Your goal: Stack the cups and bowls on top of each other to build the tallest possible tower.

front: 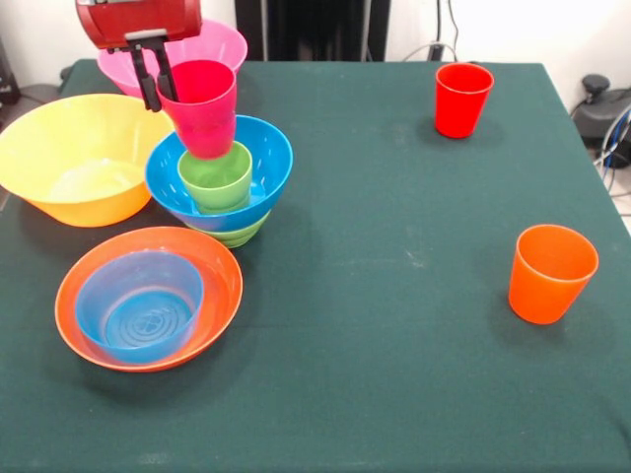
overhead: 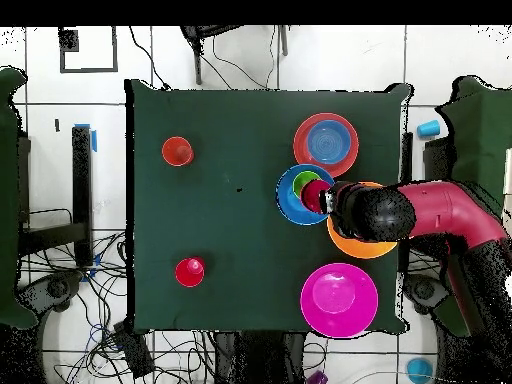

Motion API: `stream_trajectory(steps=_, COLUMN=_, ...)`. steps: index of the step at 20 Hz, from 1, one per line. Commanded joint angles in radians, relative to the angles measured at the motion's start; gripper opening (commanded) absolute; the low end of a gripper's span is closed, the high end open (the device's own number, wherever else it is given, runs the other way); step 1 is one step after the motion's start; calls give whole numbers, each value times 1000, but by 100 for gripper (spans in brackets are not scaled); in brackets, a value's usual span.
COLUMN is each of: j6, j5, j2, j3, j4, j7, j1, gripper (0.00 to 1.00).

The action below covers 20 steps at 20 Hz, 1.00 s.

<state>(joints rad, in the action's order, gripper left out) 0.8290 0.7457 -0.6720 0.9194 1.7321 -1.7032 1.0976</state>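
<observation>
My gripper is shut on the left rim of the magenta-pink cup and holds it slightly tilted, mouth up. The cup's base is at the rim of the light green cup. The green cup stands in the wide blue bowl, which sits on the small green bowl; this is the tower. In the overhead view, the gripper and pink cup are over the blue bowl. The red cup and orange cup stand apart on the right.
The big yellow-orange bowl lies left of the tower and the big pink bowl behind it. The shallow orange-red bowl in front holds the small translucent blue bowl. The green table extends to the right.
</observation>
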Motion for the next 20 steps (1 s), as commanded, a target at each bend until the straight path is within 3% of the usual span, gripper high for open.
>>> stream_trajectory(steps=1, j6=-43, j5=110, j2=32, j3=-78, j4=3, j7=121, j1=-72, gripper=0)
stream_trajectory(steps=8, j6=-50, j5=128, j2=48, j3=-86, j4=-25, j7=123, j1=-78, gripper=0)
stream_trajectory(steps=20, j6=37, j5=23, j2=-18, j3=-33, j4=-5, j7=183, j1=-29, gripper=0)
